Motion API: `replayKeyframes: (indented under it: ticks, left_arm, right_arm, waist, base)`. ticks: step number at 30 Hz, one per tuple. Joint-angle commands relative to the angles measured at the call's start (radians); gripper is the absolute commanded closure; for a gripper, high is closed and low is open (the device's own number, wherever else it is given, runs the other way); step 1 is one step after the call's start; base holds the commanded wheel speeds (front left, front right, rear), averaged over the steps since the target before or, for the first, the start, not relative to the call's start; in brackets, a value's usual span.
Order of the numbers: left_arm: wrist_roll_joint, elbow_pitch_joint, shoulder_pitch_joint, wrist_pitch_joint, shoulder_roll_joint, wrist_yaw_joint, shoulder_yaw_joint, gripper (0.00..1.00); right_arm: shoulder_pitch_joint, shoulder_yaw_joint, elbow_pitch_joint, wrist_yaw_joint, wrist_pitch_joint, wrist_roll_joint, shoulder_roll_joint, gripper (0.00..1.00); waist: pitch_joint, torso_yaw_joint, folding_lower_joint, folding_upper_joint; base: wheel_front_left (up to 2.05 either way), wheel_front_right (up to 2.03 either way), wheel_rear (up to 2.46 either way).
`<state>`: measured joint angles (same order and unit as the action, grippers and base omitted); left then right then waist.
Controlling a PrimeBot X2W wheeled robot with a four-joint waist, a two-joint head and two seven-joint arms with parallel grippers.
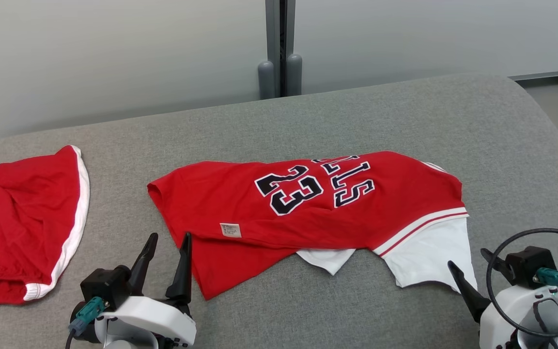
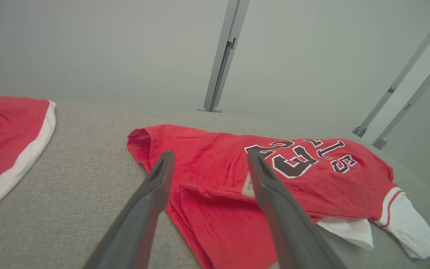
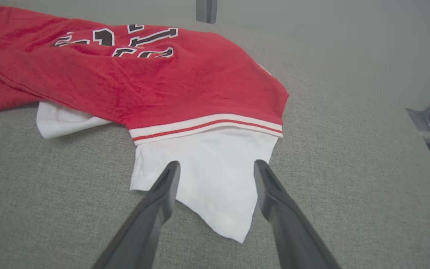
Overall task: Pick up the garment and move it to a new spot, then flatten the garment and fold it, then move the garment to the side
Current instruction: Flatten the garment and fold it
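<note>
The red basketball jersey with black "23" and white sleeves (image 1: 380,208) lies rumpled and doubled over across the middle of the grey fabric-covered worktop (image 1: 405,121), reaching toward its near edge. The left claw (image 1: 170,237) stands wide just beside the jersey's near-left red corner. The right claw (image 3: 215,164), also wide, is poised at the white sleeve (image 1: 429,261). Each should probably pinch only the top layer near its edge, then draw outward evenly. A red white-trimmed garment (image 1: 17,218) at the left edge needs avoiding.
</note>
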<state>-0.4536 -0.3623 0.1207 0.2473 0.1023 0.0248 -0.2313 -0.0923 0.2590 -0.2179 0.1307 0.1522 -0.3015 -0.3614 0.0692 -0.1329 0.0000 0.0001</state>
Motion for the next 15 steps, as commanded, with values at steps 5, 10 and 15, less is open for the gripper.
replayKeyframes:
  ticks: [5, 10, 15]
  left_arm:
    - [-0.007, -0.001, 0.006, 0.004, 0.002, -0.008, -0.001, 0.00]
    - [-0.011, -0.007, 0.017, 0.005, 0.010, -0.007, 0.000, 0.00]
    - [-0.012, -0.007, 0.019, -0.003, 0.013, -0.012, -0.003, 0.00]
  right_arm:
    - [0.033, -0.067, 0.015, 0.000, -0.048, -0.015, 0.044, 0.00]
    - [0.045, -0.177, 0.015, 0.000, -0.109, -0.031, 0.130, 0.00]
    - [0.059, -0.240, -0.015, 0.000, -0.126, -0.015, 0.192, 0.00]
  waist:
    - [-0.003, -0.010, 0.0000, -0.0001]
    - [0.004, -0.009, 0.0000, -0.0001]
    - [0.010, -0.006, 0.0000, -0.0001]
  base:
    - [0.00, 0.00, 0.00]
    - [0.00, 0.00, 0.00]
    - [0.00, 0.00, 0.00]
